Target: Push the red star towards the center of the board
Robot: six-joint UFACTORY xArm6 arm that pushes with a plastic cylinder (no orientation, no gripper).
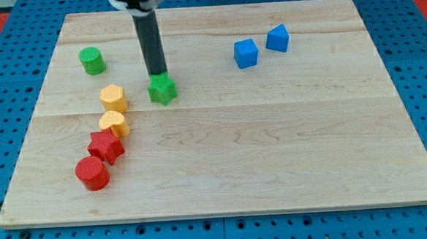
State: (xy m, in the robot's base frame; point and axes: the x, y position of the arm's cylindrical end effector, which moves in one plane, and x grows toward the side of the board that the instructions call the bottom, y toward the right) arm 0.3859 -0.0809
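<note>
The red star [105, 146] lies on the wooden board [273, 145] at the view's lower left. It touches a red cylinder [92, 173] below it and a yellow block [114, 124] above it. My tip [157, 73] is at the top edge of a green star-shaped block [162, 88], up and to the right of the red star, well apart from it.
A second yellow block [114, 98] sits above the first. A green cylinder [92, 61] stands at the upper left. A blue cube [245, 53] and a blue triangular block [277, 38] sit at the upper right. Blue pegboard surrounds the board.
</note>
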